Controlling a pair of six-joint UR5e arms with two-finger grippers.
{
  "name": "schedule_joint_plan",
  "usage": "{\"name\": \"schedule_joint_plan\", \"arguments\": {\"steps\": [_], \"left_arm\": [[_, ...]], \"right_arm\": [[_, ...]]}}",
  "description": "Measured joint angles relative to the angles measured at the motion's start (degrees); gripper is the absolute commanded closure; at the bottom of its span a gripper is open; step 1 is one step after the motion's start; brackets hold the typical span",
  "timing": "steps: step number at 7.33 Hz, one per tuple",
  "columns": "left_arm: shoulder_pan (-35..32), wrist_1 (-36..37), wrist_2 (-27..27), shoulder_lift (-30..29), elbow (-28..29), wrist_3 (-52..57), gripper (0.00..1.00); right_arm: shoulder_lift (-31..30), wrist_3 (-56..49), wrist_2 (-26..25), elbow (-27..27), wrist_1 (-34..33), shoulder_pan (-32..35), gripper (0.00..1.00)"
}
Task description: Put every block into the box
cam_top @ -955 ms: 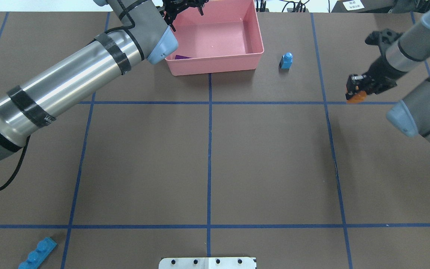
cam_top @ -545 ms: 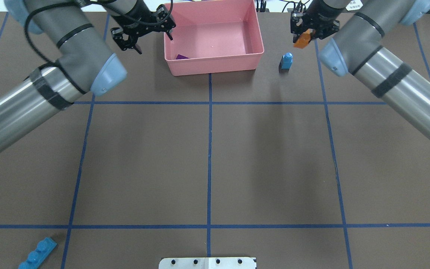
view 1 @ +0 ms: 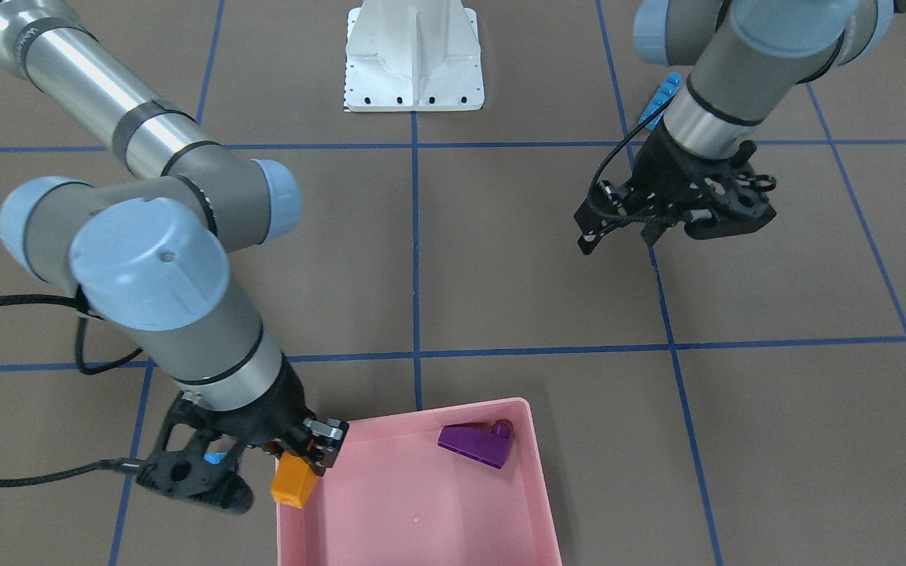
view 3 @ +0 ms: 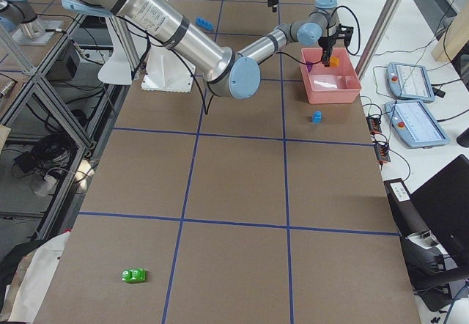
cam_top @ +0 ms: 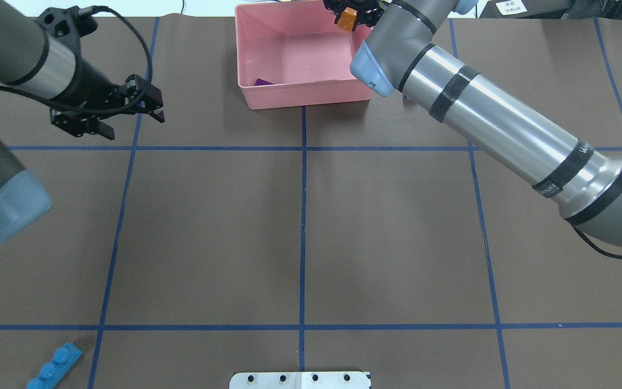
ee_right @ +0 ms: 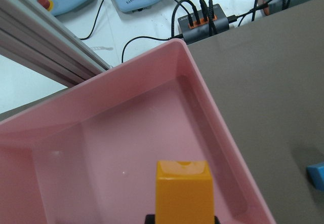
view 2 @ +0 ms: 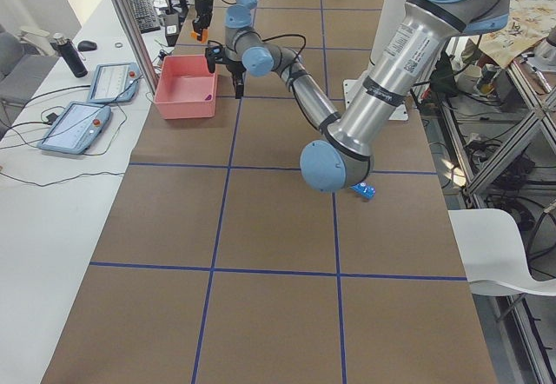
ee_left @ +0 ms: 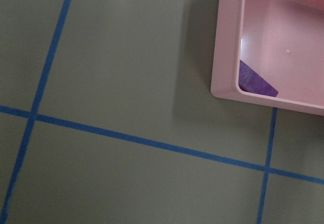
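Right claw [view 1: 300,464] holds an orange block [view 1: 293,483] over the pink box [cam_top: 311,98]
The right claw is clamped on the orange block just inside the box's wall; a purple block [view 1: 475,444] lies in the box; the left claw [cam_top: 134,124] hangs spread and empty, well left of the box; a small blue block [view 3: 316,116] stands on the bench [cam_top: 397,216] beside the box

The pink box [cam_top: 305,96] holds a purple block [view 1: 475,445]. An orange block [view 1: 293,485] hangs over its edge. A small blue block [view 3: 316,116] stands just beside it. A long blue block [cam_top: 54,368] and a green block [view 3: 135,274] lie far off.
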Motion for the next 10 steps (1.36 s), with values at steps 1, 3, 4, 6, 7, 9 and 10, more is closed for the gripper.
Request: {"name": "schedule_joint_plan", "arguments": {"steps": [1, 3, 4, 6, 7, 9, 10], "left_arm": [[0.3, 0.0, 0.1, 5.0, -5.1, 0.7, 0.00], [3.2, 0.1, 0.7, 14.0, -11.3, 12.3, 0.01], [6.4, 0.2, 2.6, 18.2, -12.6, 20.5, 0.00], [18.4, 0.2, 13.5, 25.7, -13.2, 28.0, 0.01], [24.0, 0.2, 17.2, 27.6, -13.7, 27.7, 0.01], [31.7, 0.1, 19.1, 29.4, -14.0, 28.3, 0.03], [34.0, 0.0, 19.0, 30.2, -13.6, 31.9, 0.03]], "right_arm": [[1.8, 1.1, -1.6, -2.2, 0.5, -1.3, 0.00], [2.5, 1.8, -1.3, -2.3, 0.6, -2.5, 0.00], [1.8, 1.8, 1.0, -0.4, 0.5, -2.0, 0.00], [-4.1, 1.1, 8.2, 6.5, 0.5, 1.1, 0.00], [-8.1, 0.4, 10.9, 10.6, 0.5, 2.8, 0.00], [-14.5, -1.5, 15.2, 16.2, 0.5, 5.8, 0.00], [-17.9, -4.4, 17.6, 18.4, 0.5, 8.0, 0.00]]}}
